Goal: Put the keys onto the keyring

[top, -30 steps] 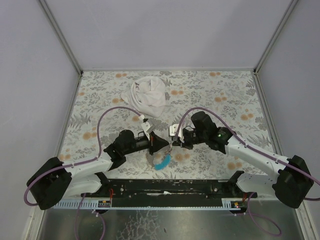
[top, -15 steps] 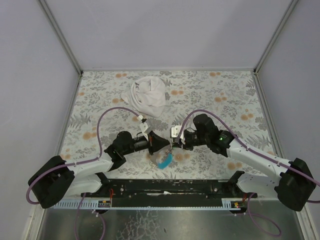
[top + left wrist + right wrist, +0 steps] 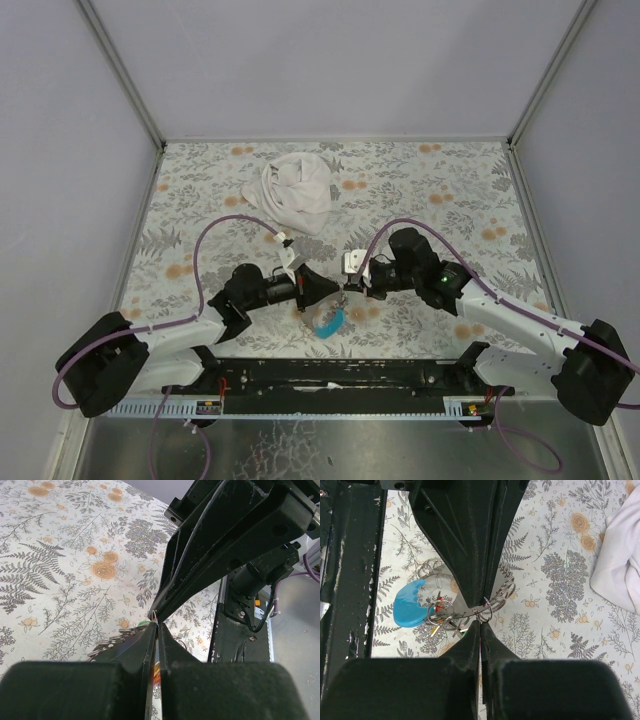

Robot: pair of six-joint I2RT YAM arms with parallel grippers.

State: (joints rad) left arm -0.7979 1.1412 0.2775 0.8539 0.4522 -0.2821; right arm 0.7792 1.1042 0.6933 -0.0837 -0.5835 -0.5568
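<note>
Right wrist view: the keys (image 3: 439, 624) are mostly hidden among metal rings (image 3: 443, 611) at centre left; the white cloth (image 3: 620, 555) is cut off at the right edge.

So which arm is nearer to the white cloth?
Left. In the top view the wrist of the left arm is just below the white cloth; the right arm is farther, below and right of it.

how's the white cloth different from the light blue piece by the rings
The white cloth is far larger than the light-blue piece. The cloth lies crumpled toward the back of the table, alone; the blue piece is near the front, joined to metal rings. Both are single-coloured.
</note>
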